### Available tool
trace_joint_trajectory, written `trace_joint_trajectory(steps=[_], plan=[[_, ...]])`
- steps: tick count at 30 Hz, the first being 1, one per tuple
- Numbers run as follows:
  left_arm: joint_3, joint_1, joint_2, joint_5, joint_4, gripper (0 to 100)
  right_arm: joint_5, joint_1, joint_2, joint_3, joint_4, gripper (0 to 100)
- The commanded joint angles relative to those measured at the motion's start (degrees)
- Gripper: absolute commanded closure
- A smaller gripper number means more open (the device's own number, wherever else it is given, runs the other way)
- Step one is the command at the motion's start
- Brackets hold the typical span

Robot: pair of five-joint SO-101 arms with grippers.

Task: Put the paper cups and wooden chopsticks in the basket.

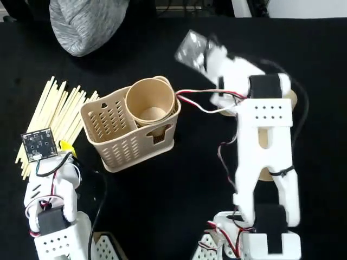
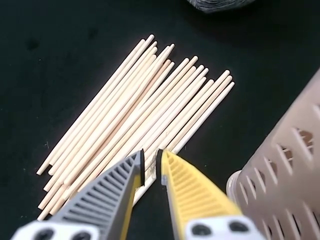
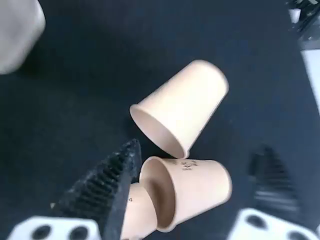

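Stacked cups [image 1: 152, 103] sit in the basket [image 1: 116, 141], frame centre. Chopsticks [image 1: 57, 111] lie on the desk [image 1: 179, 206] at left, below the barely parted, empty left pincer [image 2: 150, 165]; the right pincer [image 3: 197, 150] gapes over loose cups [image 3: 182, 117].

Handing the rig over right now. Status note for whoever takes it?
Left gripper: narrowly open, empty, at the ends of the chopsticks, which lie on the table beside the basket.
Right gripper: wide open, empty, over loose cups lying on their sides.
Done: stacked cups are in the basket.
Left: the loose cups and the chopsticks.
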Motion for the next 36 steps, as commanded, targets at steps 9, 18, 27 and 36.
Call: trace_joint_trajectory(steps=[9,18,27,36], plan=[[0.0,0.7,-0.4,-0.4,-1.5,92,12.7,8.4,5.1,39.6,-61.5,62.9],[0.1,0.7,-0.4,-0.5,-1.5,92,6.0,9.7,25.5,26.2,-69.5,79.4],[0.1,0.7,-0.4,-0.5,-1.5,92,-4.0,9.7,9.0,35.5,-71.4,98.7],[0.1,0.7,-0.4,-0.5,-1.5,92,-19.0,9.6,-13.7,23.8,-33.8,98.7]])
